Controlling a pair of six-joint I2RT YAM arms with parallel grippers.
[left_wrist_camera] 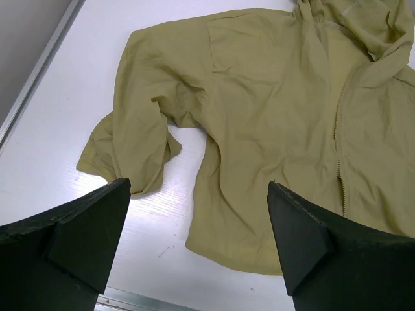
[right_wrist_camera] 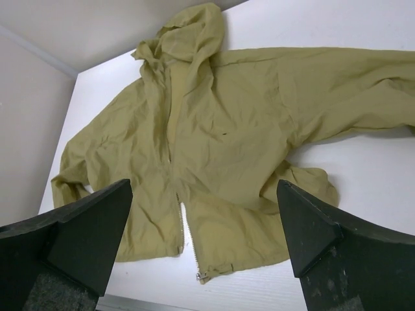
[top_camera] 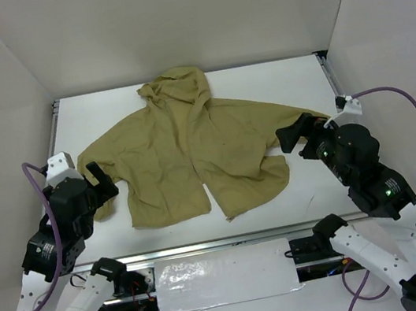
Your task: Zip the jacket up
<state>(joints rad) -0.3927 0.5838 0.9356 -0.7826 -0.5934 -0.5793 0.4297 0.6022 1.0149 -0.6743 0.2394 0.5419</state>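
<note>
- Jacket (top_camera: 192,158) lies front-up on the white bench (top_camera: 275,80), hood (top_camera: 180,84) toward the far wall, sleeves spread to both sides.
- Zipper (right_wrist_camera: 188,240) is parted at the hem — the front panels splay into a narrow V.
- Left end effector (top_camera: 103,181): jaws wide apart, nothing held, well above the bench on one sleeve's side.
- Right end effector (top_camera: 295,141): jaws wide apart, empty — well above the bench on the other sleeve's side.

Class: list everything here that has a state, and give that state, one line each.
Jacket: spread front-up on the table, wrinkled.
Zipper: open at the hem, panels apart there; higher up, cannot tell.
Hood: crumpled, lying flat.
Left gripper: open, empty.
Right gripper: open, empty.
</note>
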